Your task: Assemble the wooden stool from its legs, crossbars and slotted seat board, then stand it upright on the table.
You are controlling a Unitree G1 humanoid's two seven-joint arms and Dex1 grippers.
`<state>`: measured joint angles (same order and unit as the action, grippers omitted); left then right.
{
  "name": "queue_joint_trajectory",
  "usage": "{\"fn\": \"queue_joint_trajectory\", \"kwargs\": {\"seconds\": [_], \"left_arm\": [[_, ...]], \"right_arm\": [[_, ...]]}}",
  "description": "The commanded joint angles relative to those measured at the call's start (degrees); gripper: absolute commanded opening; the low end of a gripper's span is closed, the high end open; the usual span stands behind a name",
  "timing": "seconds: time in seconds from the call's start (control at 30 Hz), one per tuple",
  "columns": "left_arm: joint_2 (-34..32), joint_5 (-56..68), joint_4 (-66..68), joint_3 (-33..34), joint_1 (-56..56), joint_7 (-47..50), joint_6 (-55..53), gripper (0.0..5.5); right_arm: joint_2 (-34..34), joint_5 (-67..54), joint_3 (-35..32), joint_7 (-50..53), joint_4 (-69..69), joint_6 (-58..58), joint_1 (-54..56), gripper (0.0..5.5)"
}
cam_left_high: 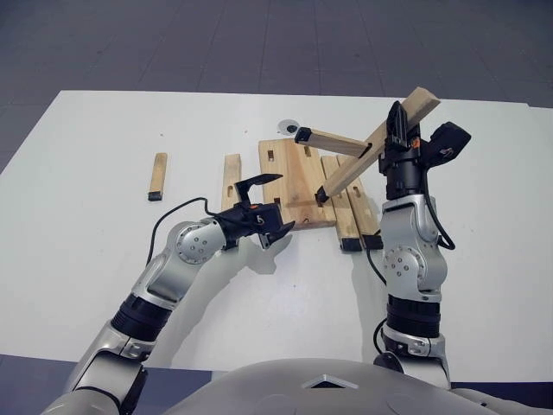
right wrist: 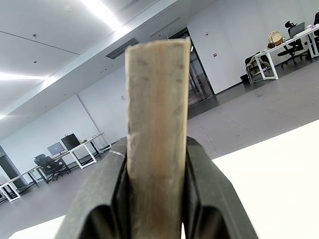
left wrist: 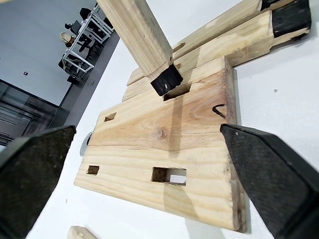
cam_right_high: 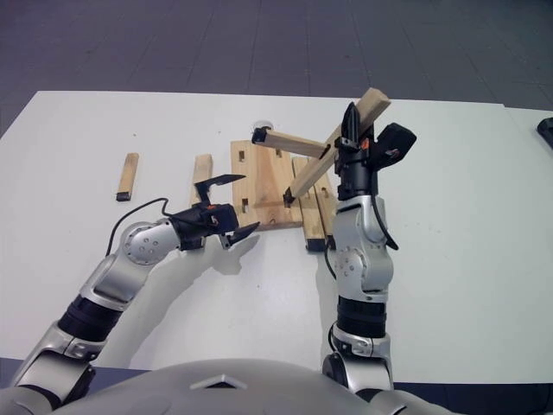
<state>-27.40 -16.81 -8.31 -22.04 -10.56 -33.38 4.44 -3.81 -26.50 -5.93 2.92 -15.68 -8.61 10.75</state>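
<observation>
Clamping what looks like a stiff, light leg (cam_left_high: 371, 149) near its top, right hand (cam_left_high: 399, 130) angles it into the seat board (cam_left_high: 285, 177); left hand (cam_left_high: 275, 206) hangs open nearby.

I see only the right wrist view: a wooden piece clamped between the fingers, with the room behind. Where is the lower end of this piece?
Observer: The leg is tilted. Its black-capped lower end rests at the edge of a slot in the seat board, and it does not look sunk in.
Operator: Does the left gripper hold the board?
Observer: No. The left gripper is open by the board's near-left corner and grips nothing.
Operator: Do other parts lie loose?
Observer: Yes. A short wooden piece and a longer one lie on the table to the left of the board. Two more legs lie along its right edge.
</observation>
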Motion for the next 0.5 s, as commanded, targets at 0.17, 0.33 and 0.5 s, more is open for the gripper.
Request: {"fn": "queue_joint_trajectory", "kwargs": {"seconds": [0.17, 0.33, 0.5], "left_arm": [[0.36, -0.97, 0.65, -0.02, -0.69, 0.1, -0.07, 5.4], [0.88, -1.22, 0.89, -0.01, -0.59, 0.67, -0.26, 5.4], [1.46, -1.76, 0.67, 0.2, -0.14, 0.94, -0.5, 5.4]], "right_arm": [[-2.28, -2.43, 0.93, 0.01, -0.65, -1.96, -3.21, 1.03], [-0.92, -0.98, 1.69, -0.77, -1.18, -1.18, -4.65, 1.03], [1.7, 6.3, 5.73, -3.2, 1.87, 1.55, -6.98, 1.03]]}}
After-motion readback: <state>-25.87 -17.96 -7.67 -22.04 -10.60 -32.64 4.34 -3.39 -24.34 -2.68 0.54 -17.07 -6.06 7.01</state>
